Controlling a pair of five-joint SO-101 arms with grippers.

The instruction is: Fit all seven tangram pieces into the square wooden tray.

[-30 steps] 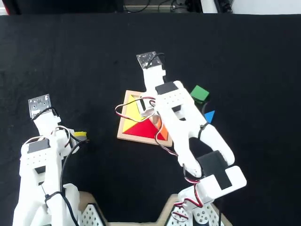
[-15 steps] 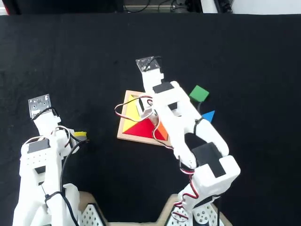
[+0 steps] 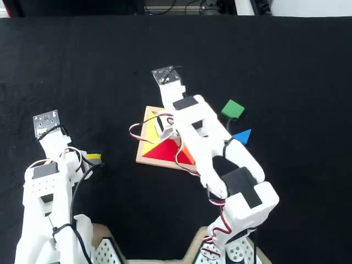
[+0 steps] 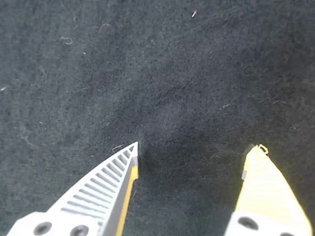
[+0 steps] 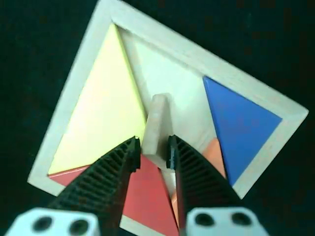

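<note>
Your right gripper [image 5: 151, 145] is clamped on a pale piece [image 5: 158, 118], one dark finger on each side of it, above the square wooden tray [image 5: 74, 93]. The pale piece hangs over the bare wooden floor in the middle of the tray, just beside the long edge of the yellow triangle [image 5: 101, 123]. You cannot tell its full shape from here, or whether it touches the floor.

Inside the tray, the yellow triangle lies flat along one side and a blue triangle [image 5: 238, 125] lies flat against the opposite corner. A red triangle [image 5: 145, 194] fills the side under the gripper's fingers. An orange piece [image 5: 214, 152] sits between the red and the blue, partly hidden by one finger.

In the high view, the tray's rim [image 3: 157, 163] lies near the middle of the black desk [image 3: 275, 66], with your right arm stretched over it. Two pieces wait outside on the desk, on the tray's right: a green square [image 3: 232, 109] farther from the arms' bases and a small blue triangle [image 3: 242, 136] nearer them, apart from each other and from the tray.

Your left gripper [image 4: 196, 146] is well off to the left of the tray, its fingers spread wide over bare desk, holding nothing
</note>
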